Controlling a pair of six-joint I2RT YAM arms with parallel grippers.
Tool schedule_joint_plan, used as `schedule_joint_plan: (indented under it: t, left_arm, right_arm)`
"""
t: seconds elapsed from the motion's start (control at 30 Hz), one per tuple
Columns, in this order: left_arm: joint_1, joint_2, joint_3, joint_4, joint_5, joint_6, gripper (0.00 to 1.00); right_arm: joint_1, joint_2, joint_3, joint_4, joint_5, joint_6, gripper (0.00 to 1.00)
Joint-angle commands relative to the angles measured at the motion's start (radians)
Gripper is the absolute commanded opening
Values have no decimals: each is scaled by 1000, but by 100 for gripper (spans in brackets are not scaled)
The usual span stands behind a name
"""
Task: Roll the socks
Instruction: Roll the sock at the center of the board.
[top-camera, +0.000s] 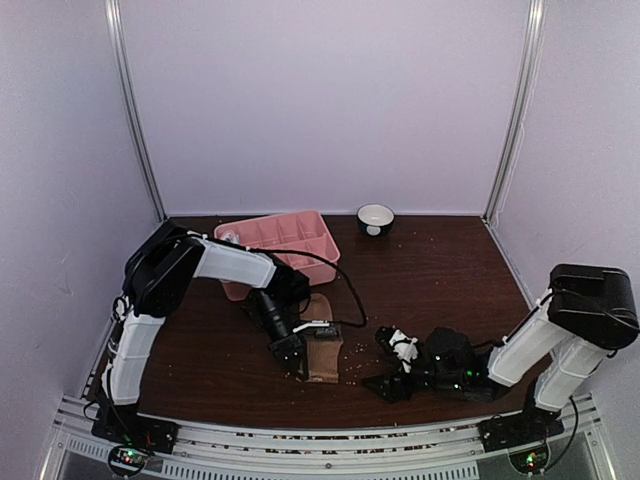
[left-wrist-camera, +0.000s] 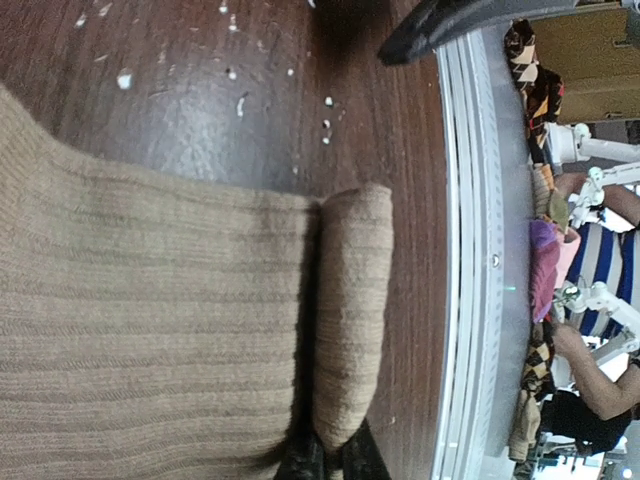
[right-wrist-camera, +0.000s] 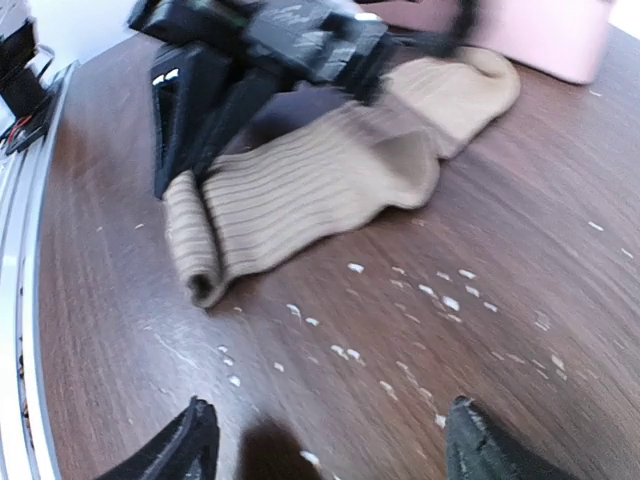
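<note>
The tan-brown sock (top-camera: 323, 352) lies flat on the dark wooden table, with its near end rolled into a short tube (left-wrist-camera: 350, 300). My left gripper (left-wrist-camera: 330, 462) is shut on one end of that roll; it also shows in the top view (top-camera: 297, 368) at the sock's left near corner. In the right wrist view the sock (right-wrist-camera: 320, 180) and its rolled end (right-wrist-camera: 190, 245) lie ahead, with the left gripper (right-wrist-camera: 170, 150) on the roll. My right gripper (right-wrist-camera: 335, 450) is open and empty, low over bare table right of the sock (top-camera: 382, 384). The pink sock is out of view.
A pink compartmented tray (top-camera: 300, 235) stands at the back left. A small dark bowl with a white inside (top-camera: 375, 218) stands behind centre. White crumbs (right-wrist-camera: 440, 295) lie scattered on the table. The metal rail at the near edge (left-wrist-camera: 470, 300) runs close to the roll.
</note>
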Motion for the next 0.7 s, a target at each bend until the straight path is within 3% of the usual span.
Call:
schedule_joint_plan:
  t: [0.0, 0.23, 0.5, 0.67]
  left_arm:
    - [25, 79, -4, -15, -117, -20, 0]
    - [25, 82, -7, 8, -152, -55, 0]
    - [25, 79, -16, 41, -196, -95, 0]
    - [25, 71, -21, 50, -204, -99, 0]
  right_arm:
    - [7, 83, 125, -5, -217, -129, 74]
    - [11, 237, 280, 16, -340, -110, 55]
    - [16, 324, 323, 41, -416, -56, 40]
    - [15, 357, 345, 43, -412, -12, 22]
